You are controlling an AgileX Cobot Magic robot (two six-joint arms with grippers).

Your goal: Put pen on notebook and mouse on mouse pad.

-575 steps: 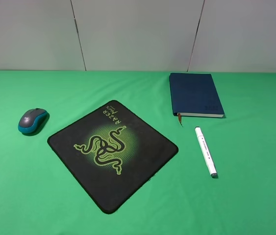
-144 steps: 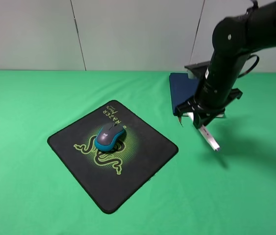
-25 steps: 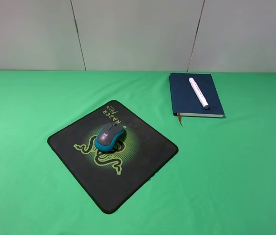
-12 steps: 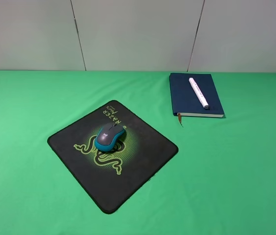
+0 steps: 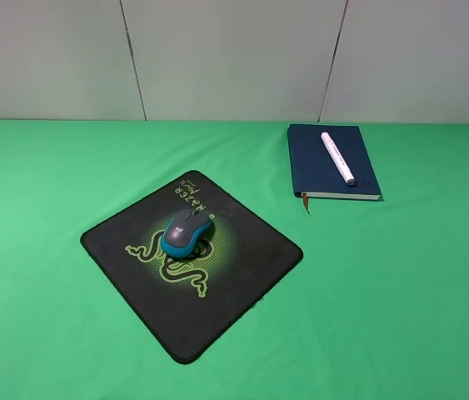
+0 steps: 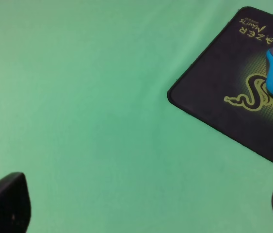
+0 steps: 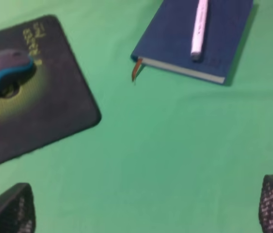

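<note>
Green cloth. Pen lying on notebook; mouse sitting on mouse pad. Left gripper, right gripper: jaws apart, empty. Keep both clear; disturb nothing.

Lab-like setup: green-covered table, plain white panels.

Pen lies on notebook; mouse sits on mouse pad.

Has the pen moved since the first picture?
Yes. The pen went from the green cloth in front of the notebook up onto its cover, where it now lies.
</note>
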